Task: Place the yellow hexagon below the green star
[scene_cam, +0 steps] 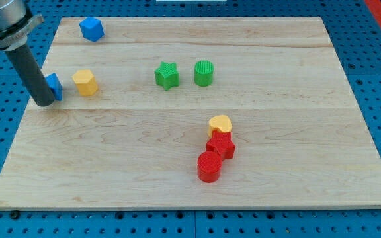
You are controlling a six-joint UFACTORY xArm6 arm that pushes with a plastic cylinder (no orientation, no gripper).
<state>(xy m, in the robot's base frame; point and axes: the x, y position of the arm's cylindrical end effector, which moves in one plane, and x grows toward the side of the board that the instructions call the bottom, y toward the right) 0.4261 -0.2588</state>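
Eight blocks sit on the wooden board (177,178) in front of you. Your target, the yellow hexagon (84,82), lies toward the view's left, well apart from the green star (167,75), which stands near the middle of the board's upper half. Just beside the star, on its right in the view, is a green cylinder (204,73), close but not touching.

You have no jaws to report on this arm: it ends in a dark rod, and my tip (44,102) rests at the board's left edge. It stands right against a small blue block (54,86), partly hidden behind the rod, but its shape can be told; it is a triangle. That blue block lies between the tip and the yellow hexagon, near the hexagon but apart from it.

Look to the view's top left for a blue cube (91,29), alone near the corner. Lower right of centre you will find a tight cluster: a yellow heart (220,123) at the top, a red star (221,145) touching it below, and a red cylinder (210,166) against the star at the bottom.
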